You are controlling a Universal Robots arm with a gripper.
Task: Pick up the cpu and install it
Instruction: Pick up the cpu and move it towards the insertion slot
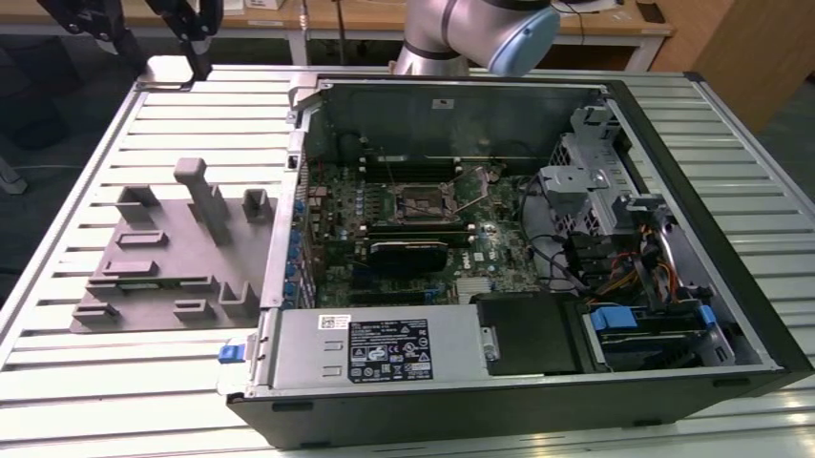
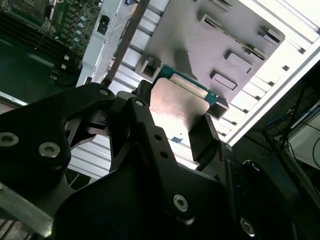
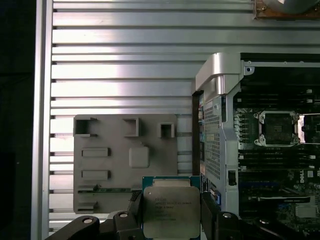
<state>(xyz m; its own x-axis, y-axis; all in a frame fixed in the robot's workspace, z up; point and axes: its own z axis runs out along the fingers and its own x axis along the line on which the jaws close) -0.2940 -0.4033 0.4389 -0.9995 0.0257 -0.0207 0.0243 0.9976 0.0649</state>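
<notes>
One slatted metal bench (image 1: 191, 110) carries everything, and most of it is taken up by an open computer case (image 1: 446, 110) lying on its side across the centre and the exterior view's right. Inside the case, a green circuit board (image 1: 382, 205) lies flat against the bottom. On the exterior view's left, just beside the case wall, a grey plastic plate (image 1: 153, 277) with raised blocks and shallow pockets rests on the slats. The silver robot arm (image 1: 471, 33) shows at the upper centre of that frame. In both wrist views the black gripper (image 3: 172, 212) is closed to the width of the cpu (image 3: 169, 210), one finger pressed against each of two opposite edges, so the chip is held flat with its shiny metal top facing the first wrist camera. The cpu hangs in the air over the edge of the grey plate nearest the case, well apart from the square socket (image 3: 276, 127) on the circuit board.
</notes>
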